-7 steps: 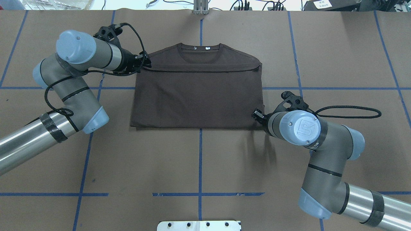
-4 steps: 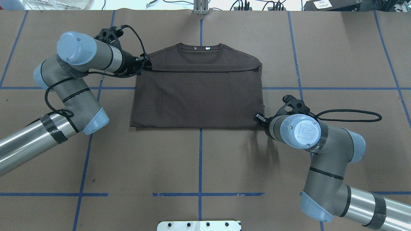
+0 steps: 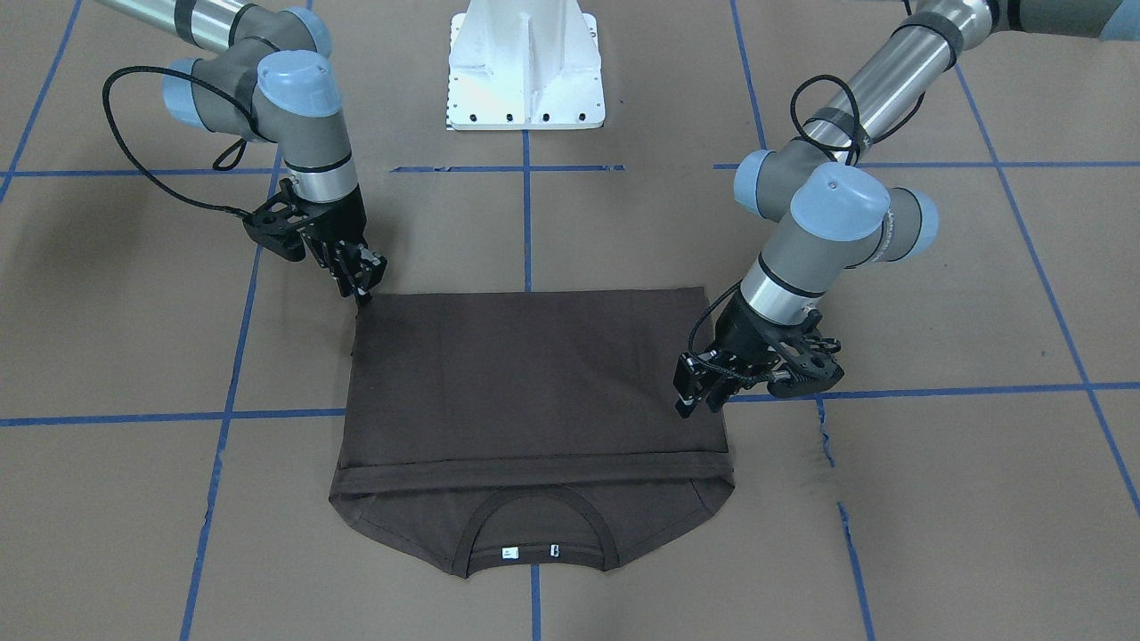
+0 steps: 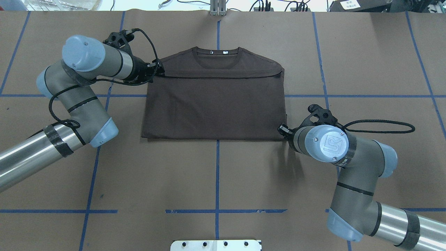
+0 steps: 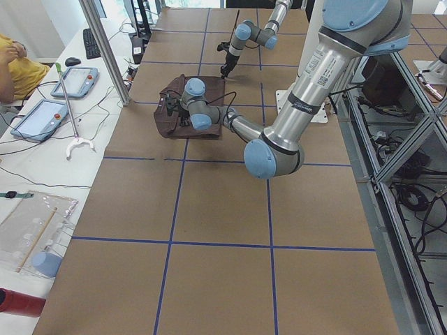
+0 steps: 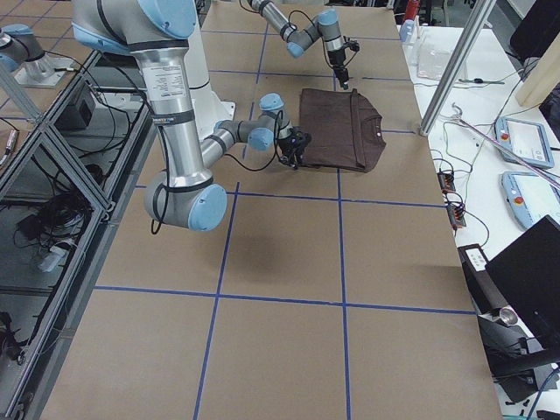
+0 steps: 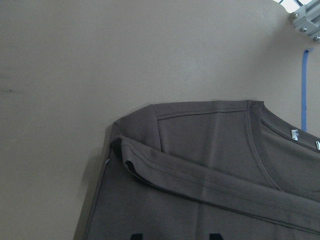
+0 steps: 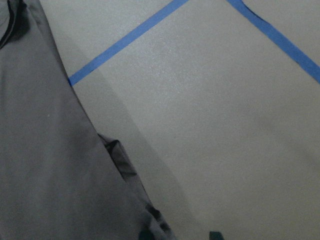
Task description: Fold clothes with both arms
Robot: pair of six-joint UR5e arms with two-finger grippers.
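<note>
T-shirt (image 4: 214, 104) lies flat on the table (image 4: 216, 174) between our two hands, lower half doubled up so the hem (image 4: 216, 77) stops just short of the collar (image 4: 217, 57). Left hand (image 4: 157, 69) sits at the shirt's side edge where that hem ends, fingers apart and holding nothing; the hem corner is just ahead of its tips. Right hand (image 3: 361, 285) is at the diagonally opposite corner, on the fold line, also spread: one tip over cloth, the other over bare table, straddling the edge. We read this as each hand lining up on its own side's corner for a pinch. Neither has cloth yet.
</note>
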